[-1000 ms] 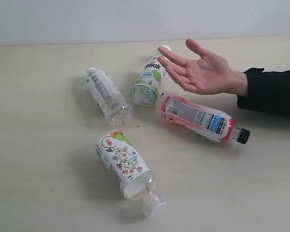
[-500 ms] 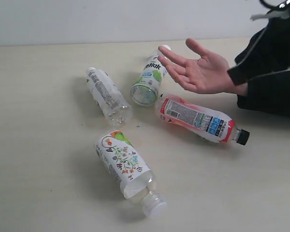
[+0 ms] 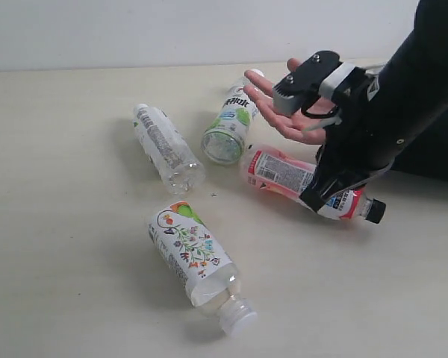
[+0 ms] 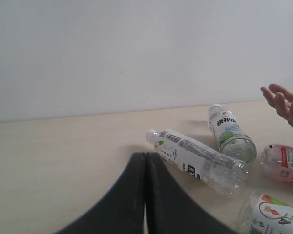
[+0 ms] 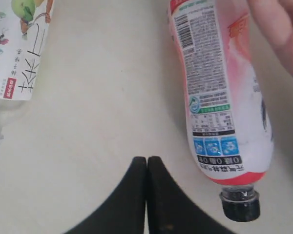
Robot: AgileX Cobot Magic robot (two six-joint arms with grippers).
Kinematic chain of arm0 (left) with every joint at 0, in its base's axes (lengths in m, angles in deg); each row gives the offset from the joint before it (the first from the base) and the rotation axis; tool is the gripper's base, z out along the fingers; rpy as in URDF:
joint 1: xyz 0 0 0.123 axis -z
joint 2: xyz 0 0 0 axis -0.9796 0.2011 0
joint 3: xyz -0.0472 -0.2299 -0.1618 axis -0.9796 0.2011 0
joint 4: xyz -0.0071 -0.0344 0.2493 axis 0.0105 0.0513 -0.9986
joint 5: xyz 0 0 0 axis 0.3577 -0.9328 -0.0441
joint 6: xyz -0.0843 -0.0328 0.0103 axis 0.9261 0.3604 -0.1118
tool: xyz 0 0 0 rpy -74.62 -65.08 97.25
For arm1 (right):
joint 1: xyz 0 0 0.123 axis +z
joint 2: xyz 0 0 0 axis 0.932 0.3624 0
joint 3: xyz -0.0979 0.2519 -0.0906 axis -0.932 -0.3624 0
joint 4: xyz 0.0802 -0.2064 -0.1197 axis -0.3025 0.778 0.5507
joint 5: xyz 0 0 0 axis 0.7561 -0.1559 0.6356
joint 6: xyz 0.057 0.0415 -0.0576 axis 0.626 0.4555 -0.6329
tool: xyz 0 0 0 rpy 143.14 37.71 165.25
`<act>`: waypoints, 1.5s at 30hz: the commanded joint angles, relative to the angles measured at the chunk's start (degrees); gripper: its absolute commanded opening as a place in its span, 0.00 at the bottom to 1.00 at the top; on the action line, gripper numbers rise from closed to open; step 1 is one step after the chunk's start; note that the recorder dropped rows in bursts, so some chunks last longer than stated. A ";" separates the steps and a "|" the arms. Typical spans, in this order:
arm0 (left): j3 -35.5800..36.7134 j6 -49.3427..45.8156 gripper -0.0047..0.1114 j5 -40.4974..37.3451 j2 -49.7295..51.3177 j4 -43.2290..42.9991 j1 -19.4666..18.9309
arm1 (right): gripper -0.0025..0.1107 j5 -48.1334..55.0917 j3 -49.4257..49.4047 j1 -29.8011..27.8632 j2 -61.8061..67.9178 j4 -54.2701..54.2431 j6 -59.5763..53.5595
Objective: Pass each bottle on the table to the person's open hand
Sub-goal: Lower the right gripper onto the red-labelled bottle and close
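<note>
1. Four bottles, none handed over; all lie on their sides on the table [image 3: 52, 298], so I judge the task to be at its very start.
2. Next in size, the right arm [image 3: 392, 104] reaches in from the right of the exterior view and crosses over the person's wrist.
3. Open and palm-up, the person's hand [image 3: 269, 104] hovers above the table holding nothing, ready to receive.
4. Nearest the camera, the floral bottle [image 3: 190, 253] has its white cap toward the near edge and is well apart from the hand.
5. Just below the hand lies the red-pink bottle [image 3: 280, 171]. The arm partly hides it. It looks like the likely first pick.
6. Leftmost in the group is the grey-text bottle [image 3: 163, 145], untouched.
7. Beside the fingertips lies the green-white bottle [image 3: 230, 123], with its base toward the camera.
8. Above the red-pink bottle's cap end, the right end effector [image 5: 146, 161] has its fingers pressed together and grips nothing. No contact shows in the wrist view. It would need to spread before any grasp.
9. Well back from the bottles, the left end effector [image 4: 145, 156] also has its fingers pressed together and is empty.
10. Smallest item: the black cap [image 5: 240, 204] is on the red-pink bottle.
11. Remaining: all four pick-ups and hand-overs.
</note>
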 commanded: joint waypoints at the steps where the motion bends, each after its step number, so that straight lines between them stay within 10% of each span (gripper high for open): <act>1: 0.04 0.40 0.04 0.05 -0.05 0.12 -0.09 | 0.19 -0.40 0.38 2.35 3.58 1.13 -0.75; 3: 0.04 0.40 0.04 0.05 -0.05 0.12 -0.09 | 0.41 -0.76 0.38 4.26 4.47 3.50 -0.75; 9: 0.04 0.40 0.04 0.05 -0.05 0.12 -0.09 | 0.58 -2.70 0.38 4.67 4.58 13.27 8.27; 45: 0.04 0.40 0.04 0.05 -0.05 0.12 -0.09 | 0.73 -9.93 0.38 4.67 15.17 29.82 15.83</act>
